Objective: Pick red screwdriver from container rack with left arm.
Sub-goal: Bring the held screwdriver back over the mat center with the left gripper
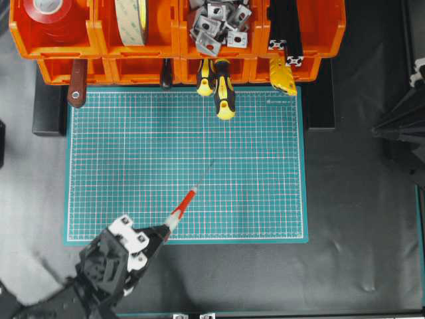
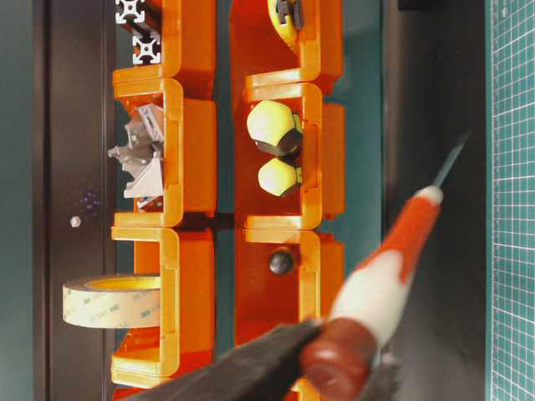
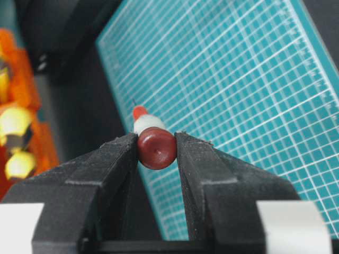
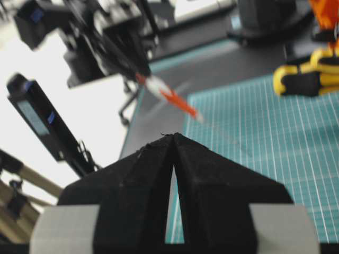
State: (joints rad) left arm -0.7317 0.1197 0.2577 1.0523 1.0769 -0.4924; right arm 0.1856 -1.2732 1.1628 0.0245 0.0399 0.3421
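From overhead, the left arm's black lattice-framed tool point(image 1: 151, 240) sits at the near left corner of the surface, just off the near edge of the green gridded cutting mat point(image 1: 265, 199), and it has the slim red screwdriver with the white band and thin grey shaft point(image 1: 186, 205) by the butt of its handle. The screwdriver's long axis runs straight out from the tool, slanting over the mat toward the wide orange plastic container rack point(image 1: 133, 66) at the far edge, tip leading and well apart from the bins. At table level the red-and-white handle point(image 2: 389, 267) stands clear in front of the rack point(image 2: 192, 125), its dark-red end pinched between black pads. The left wrist view shows the jaws narrowed onto that rounded dark-red cap point(image 3: 157, 149), shaft pointing away. In the right wrist view the right tool point(image 4: 174, 159) is all but closed on nothing, far from the screwdriver point(image 4: 172, 98).
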